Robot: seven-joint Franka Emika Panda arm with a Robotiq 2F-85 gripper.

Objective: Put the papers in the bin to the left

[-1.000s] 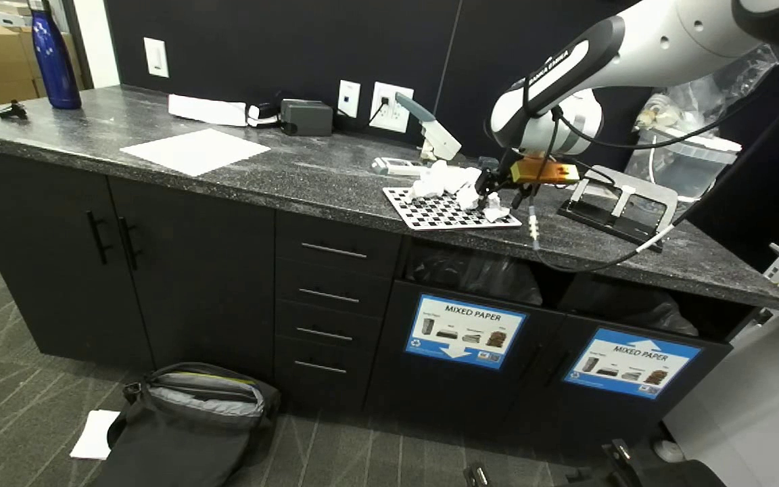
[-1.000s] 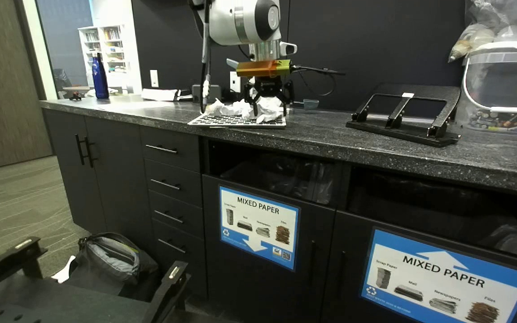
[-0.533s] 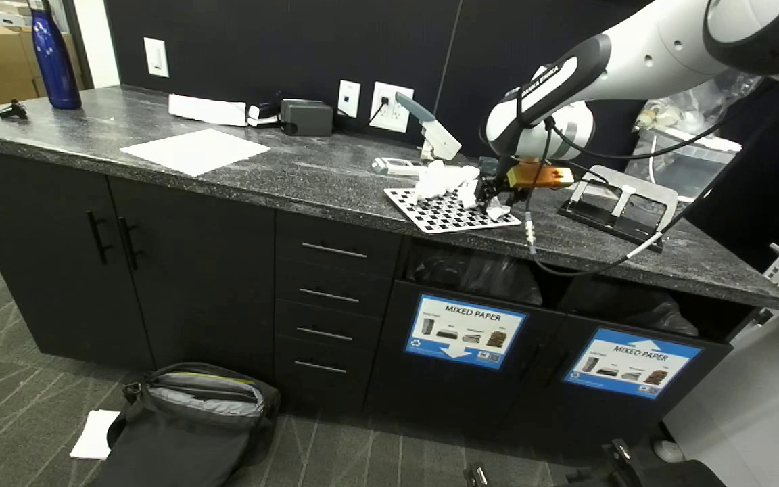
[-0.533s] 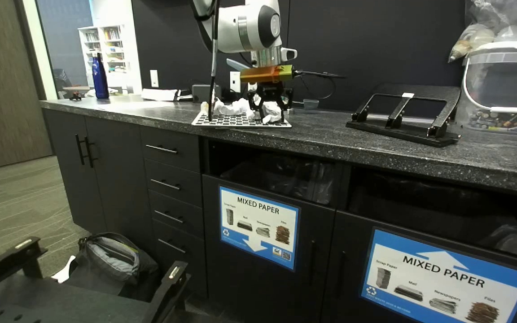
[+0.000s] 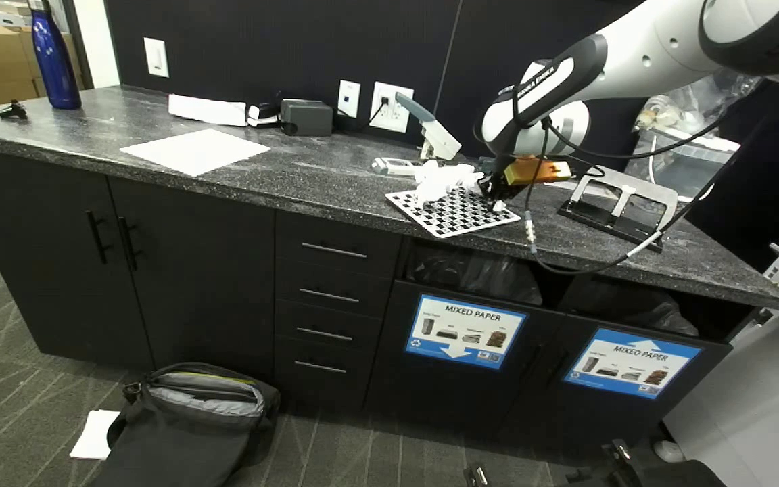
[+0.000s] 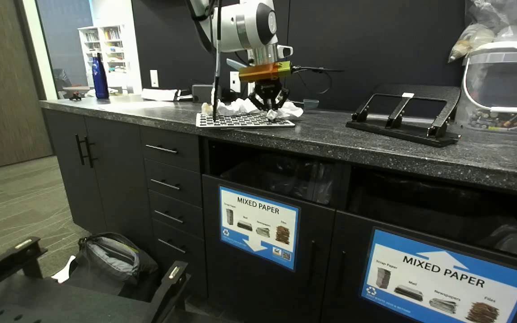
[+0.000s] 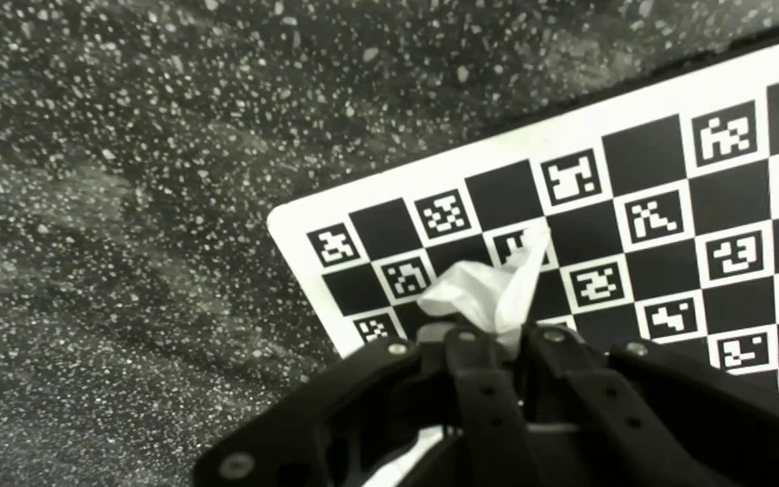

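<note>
In the wrist view my gripper point(image 7: 506, 338) is shut on a small crumpled paper point(image 7: 481, 291), whose folded end sticks out past the fingertips. Beneath it lies the black-and-white checkered board point(image 7: 663, 264). The gripper points down at that board's near right part in an exterior view point(image 6: 271, 107), and a bit of the held paper point(image 6: 273, 115) shows under it. More papers point(image 5: 440, 181) are heaped at the board's back left, and another white wad point(image 6: 293, 110) shows just behind the gripper. The left bin point(image 6: 258, 287) stands below the counter, its labelled front under an opening with a plastic liner.
On the counter point(image 5: 335, 193) a black stand point(image 5: 619, 206) and a clear bucket point(image 6: 505, 89) are to the right. A grey-white handheld device point(image 5: 438, 135) stands behind the papers. The second, similar bin point(image 5: 606, 412) adjoins on the right. A bag point(image 5: 193, 426) lies on the floor.
The jaws have gone from wide open to shut, gripping the small paper. The checkered board has turned and slid slightly toward the counter's front edge. The arm has come slightly lower.
</note>
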